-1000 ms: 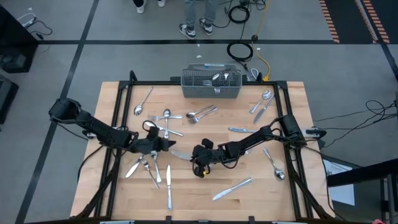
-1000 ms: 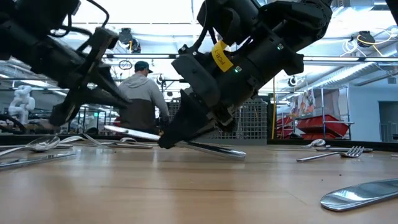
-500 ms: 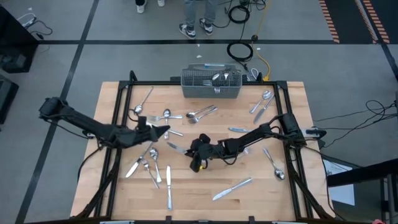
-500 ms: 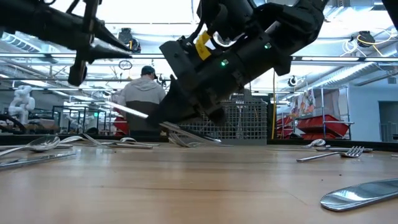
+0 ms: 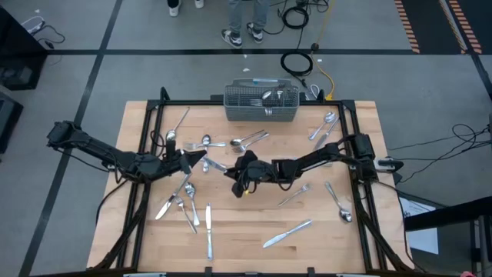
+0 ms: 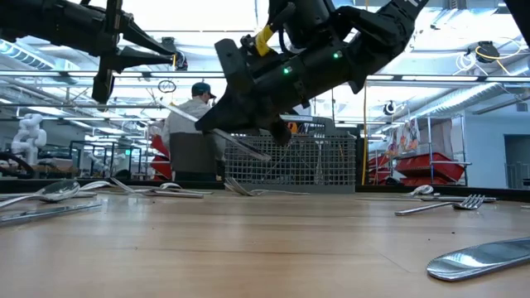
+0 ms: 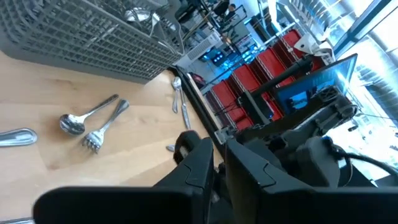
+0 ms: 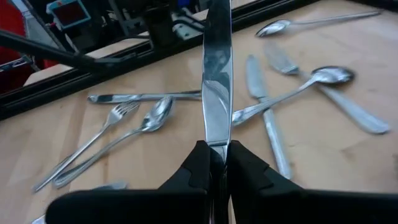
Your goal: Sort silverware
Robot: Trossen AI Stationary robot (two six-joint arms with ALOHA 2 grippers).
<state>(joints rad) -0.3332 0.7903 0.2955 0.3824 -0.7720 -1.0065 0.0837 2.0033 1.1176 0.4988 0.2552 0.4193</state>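
- The right gripper (image 5: 231,171) is near the middle of the high view. Its two fingers are pinched tight on a table knife (image 8: 216,93).
- In the right wrist view the knife is held near its middle, and the long shiny blade sticks straight out past the fingers. In the low view the knife (image 6: 217,132) hangs in the air, tipped down, above the table (image 6: 265,248).
- The left gripper (image 5: 198,162) is left of the middle in the high view, lifted off the wood. Its fingers look pressed close together, and I cannot see anything between them.
- The rest of the silverware lies all over the table: forks, spoons and knives at the lower left, a knife (image 5: 287,233) at the lower right, and spoons (image 5: 326,126) at the upper right.
- Some pieces already stand in the mesh basket (image 5: 261,104) at the top middle of the high view.
- I think each piece is light, hard and stiff, so it will not bend or break.
- The metal is smooth and likely slippery. A long piece held by the end could swing or slide out.
- It is probably best to grab the narrow handle, near the middle, where the fingers can squeeze across it.
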